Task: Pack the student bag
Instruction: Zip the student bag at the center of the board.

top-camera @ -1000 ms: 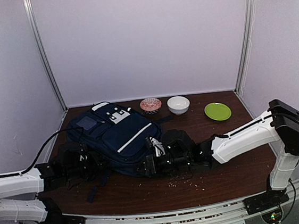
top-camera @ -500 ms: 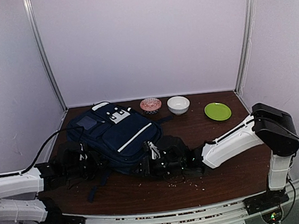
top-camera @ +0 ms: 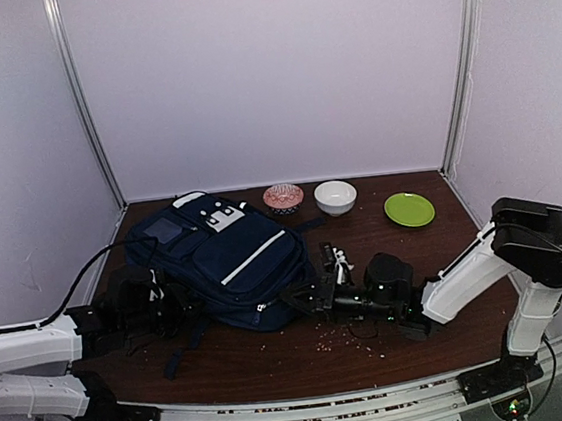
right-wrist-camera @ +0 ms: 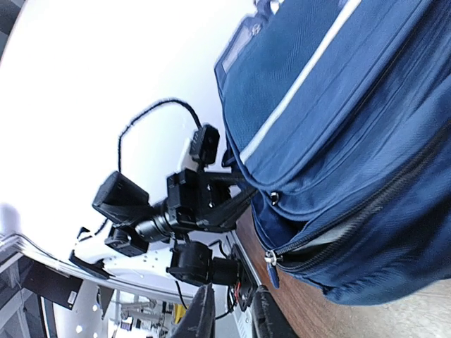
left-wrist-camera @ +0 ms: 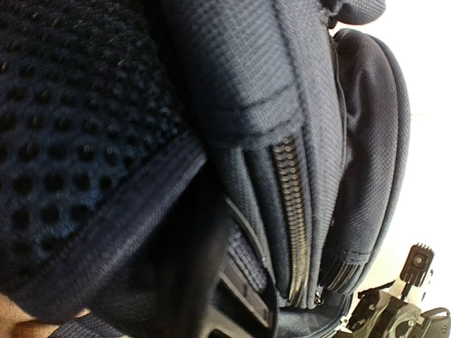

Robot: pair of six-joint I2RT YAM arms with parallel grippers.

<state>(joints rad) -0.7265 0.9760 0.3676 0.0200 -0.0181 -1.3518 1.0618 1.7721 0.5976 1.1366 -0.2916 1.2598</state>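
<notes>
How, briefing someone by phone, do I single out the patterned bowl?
At the back edge of the table, three dishes sit right of the student bag. The patterned bowl is nearest the bag: reddish and patterned, unlike the plain white bowl and green plate.

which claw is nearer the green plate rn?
Right. Right claw is by the right edge of the student bag, left of the green plate; left claw is past the bag, at its left side.

backpack (top-camera: 228,256): navy woven cloth, matt | mesh padding (left-wrist-camera: 77,127): open-holed knit, rough | zip (left-wrist-camera: 292,211): ribbed coil, dull sheen | desk (top-camera: 406,248): dark wood, smooth, faint sheen | plate (top-camera: 409,208), bowl (top-camera: 335,197): glossy | arm cover (top-camera: 459,277): white plastic, smooth
</notes>
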